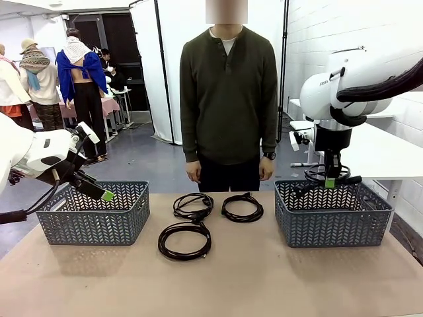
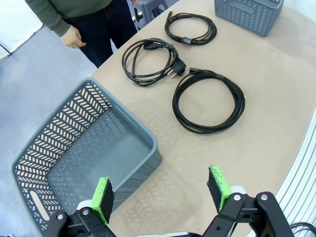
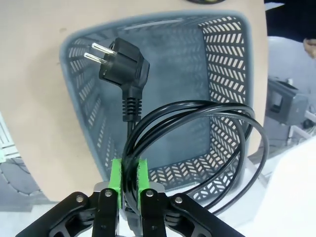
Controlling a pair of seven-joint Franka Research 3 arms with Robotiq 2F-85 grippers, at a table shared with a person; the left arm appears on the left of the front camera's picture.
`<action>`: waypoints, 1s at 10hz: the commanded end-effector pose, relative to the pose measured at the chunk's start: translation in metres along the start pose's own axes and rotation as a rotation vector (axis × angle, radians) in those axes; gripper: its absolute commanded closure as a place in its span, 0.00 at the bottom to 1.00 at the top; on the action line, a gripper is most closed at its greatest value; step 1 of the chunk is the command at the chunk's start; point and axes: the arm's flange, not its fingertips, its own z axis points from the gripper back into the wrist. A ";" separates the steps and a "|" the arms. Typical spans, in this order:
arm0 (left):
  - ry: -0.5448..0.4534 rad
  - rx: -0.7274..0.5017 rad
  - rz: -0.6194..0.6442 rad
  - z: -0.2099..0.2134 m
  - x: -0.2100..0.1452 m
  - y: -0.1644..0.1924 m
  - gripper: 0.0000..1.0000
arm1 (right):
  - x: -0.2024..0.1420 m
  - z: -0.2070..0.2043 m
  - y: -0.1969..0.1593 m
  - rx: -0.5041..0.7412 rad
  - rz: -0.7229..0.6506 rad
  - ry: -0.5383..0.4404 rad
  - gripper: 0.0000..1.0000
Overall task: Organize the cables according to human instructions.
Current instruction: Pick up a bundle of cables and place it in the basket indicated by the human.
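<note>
Front view: two baskets, left basket (image 1: 92,221) and right basket (image 1: 330,224), on bench (image 1: 264,281); three cables (image 1: 196,214) coiled between; fourth cable (image 3: 123,64) clamped in right claw (image 3: 128,180) above right basket; left claw (image 2: 160,190) gaping wide over left basket rim

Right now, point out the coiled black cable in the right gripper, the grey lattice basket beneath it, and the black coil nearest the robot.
Held black cable (image 3: 197,107), right wrist view: loop's upper arc.
Grey basket (image 3: 224,64), right wrist view: lattice wall.
Nearest black coil (image 2: 207,129), left wrist view: lower arc.
</note>
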 end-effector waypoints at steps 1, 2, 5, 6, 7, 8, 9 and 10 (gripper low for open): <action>-0.002 0.001 0.016 -0.001 0.000 0.001 0.00 | -0.005 -0.008 -0.008 -0.019 0.060 -0.021 1.00; -0.002 0.001 0.016 -0.001 0.000 0.001 0.00 | -0.007 -0.012 -0.013 -0.018 0.058 -0.020 1.00; -0.002 0.001 0.016 -0.001 0.000 0.001 0.00 | -0.007 -0.024 -0.018 0.014 0.070 -0.019 1.00; -0.002 0.001 0.016 -0.001 0.000 0.001 0.00 | -0.008 -0.026 -0.021 0.013 0.070 -0.025 1.00; -0.002 0.001 0.016 -0.001 0.000 0.001 0.00 | -0.007 -0.028 -0.024 0.014 0.067 -0.034 1.00; -0.002 0.001 0.016 -0.001 0.000 0.001 0.00 | -0.006 -0.030 -0.025 0.028 0.063 -0.037 0.80; -0.002 0.001 0.016 -0.001 0.000 0.001 0.00 | -0.004 -0.031 -0.026 0.034 0.052 -0.051 0.61; -0.002 0.001 0.016 -0.001 0.000 0.001 0.00 | -0.003 -0.032 -0.027 0.033 0.043 -0.060 0.41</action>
